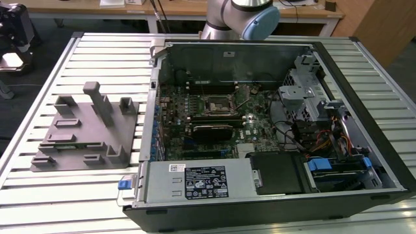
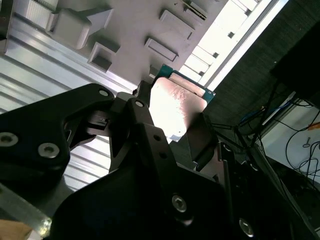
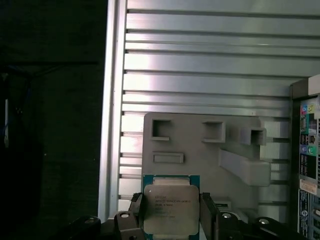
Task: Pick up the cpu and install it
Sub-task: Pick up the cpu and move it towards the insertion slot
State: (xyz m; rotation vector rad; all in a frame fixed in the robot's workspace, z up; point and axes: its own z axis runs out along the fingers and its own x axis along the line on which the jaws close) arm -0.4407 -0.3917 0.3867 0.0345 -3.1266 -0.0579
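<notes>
The cpu (image 3: pixel 170 206), a small square chip with a pale metal top and a green rim, sits clamped between my gripper's (image 3: pixel 171 214) two black fingers (image 3: pixel 207 212). In the second wrist view the same cpu (image 2: pixel 176 102) shines between the fingers (image 2: pixel 202 142) of the gripper (image 2: pixel 172 120), lifted well above the grey tray (image 2: pixel 135 20). In the first wrist view that tray (image 3: pixel 200 150) lies directly below the chip. The black socket frame (image 1: pixel 215 104) sits on the motherboard (image 1: pixel 215 122) inside the open computer case.
The grey plastic tray (image 1: pixel 85 131) with upright blocks rests on the slatted metal table (image 1: pixel 104 53), at the exterior view's left of the open case (image 1: pixel 260 195). The arm's base (image 1: pixel 237 17) stands behind the case. Drive cages and cables (image 1: pixel 318 117) crowd the case's right side.
</notes>
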